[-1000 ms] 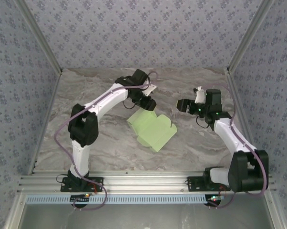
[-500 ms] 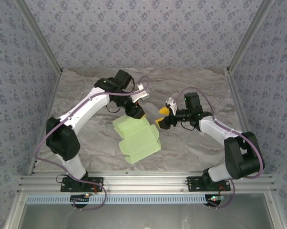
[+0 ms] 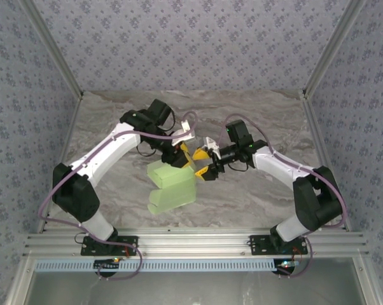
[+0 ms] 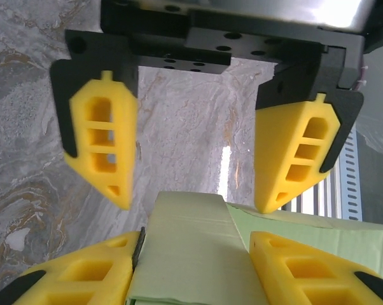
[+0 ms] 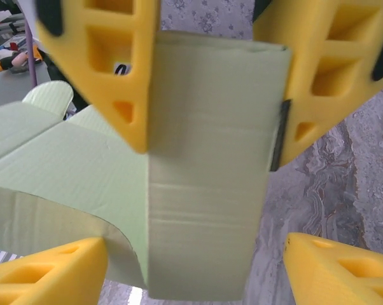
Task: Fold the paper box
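The left gripper (image 5: pixel 207 152) is closed across a folded panel of the paper box (image 3: pixel 171 187), one finger against each long edge; this probably keeps the crease from springing open. The right gripper (image 4: pixel 196 200) faces it tip to tip, jaws astride the same panel's end, though they are open and do not pinch it. The remaining card extends toward the near side, over the table (image 3: pixel 255 190).
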Controlling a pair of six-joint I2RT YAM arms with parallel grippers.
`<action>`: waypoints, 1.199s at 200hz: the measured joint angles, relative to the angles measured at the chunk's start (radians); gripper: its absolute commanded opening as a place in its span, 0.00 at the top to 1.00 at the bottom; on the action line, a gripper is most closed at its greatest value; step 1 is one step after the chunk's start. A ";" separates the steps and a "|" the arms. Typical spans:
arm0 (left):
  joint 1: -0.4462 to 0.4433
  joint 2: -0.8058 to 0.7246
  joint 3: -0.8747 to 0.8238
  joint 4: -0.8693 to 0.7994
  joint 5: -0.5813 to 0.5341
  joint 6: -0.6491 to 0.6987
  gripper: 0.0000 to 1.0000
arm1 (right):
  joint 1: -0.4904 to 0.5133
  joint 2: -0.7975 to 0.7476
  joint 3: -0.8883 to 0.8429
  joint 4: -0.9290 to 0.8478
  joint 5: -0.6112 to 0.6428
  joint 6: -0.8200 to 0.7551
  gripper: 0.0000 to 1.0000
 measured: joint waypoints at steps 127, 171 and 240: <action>-0.013 -0.019 -0.019 0.037 -0.055 0.028 0.68 | -0.013 -0.033 0.068 -0.109 0.021 -0.076 0.20; -0.013 -0.031 -0.029 0.059 -0.056 0.028 0.68 | 0.045 -0.024 0.053 -0.016 0.127 -0.032 0.19; -0.011 -0.051 -0.030 0.064 -0.057 0.028 0.68 | 0.058 -0.006 -0.032 0.115 0.165 0.033 0.37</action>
